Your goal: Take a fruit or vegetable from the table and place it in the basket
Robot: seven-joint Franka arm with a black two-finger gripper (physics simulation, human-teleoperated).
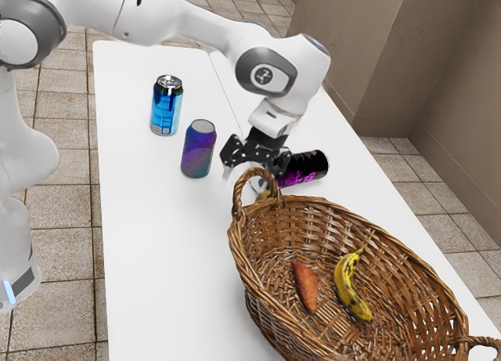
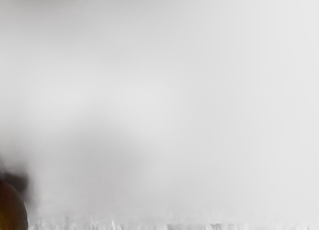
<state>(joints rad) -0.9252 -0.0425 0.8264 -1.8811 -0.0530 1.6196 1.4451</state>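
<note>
Likely pickup step: end effector (image 1: 250, 178) beside basket (image 1: 305, 212), can't tell its grip. Next: secure yellowish item (image 1: 264, 195) by basket, lift.

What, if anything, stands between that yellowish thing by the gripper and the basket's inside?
The basket's rim and raised handle stand between the yellowish thing and the inside; it would probably need lifting over them.

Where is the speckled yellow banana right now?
In the exterior view, the banana lies inside the brown wicker basket, beside the orange-red sweet potato, on the exterior view's right of it.
</note>
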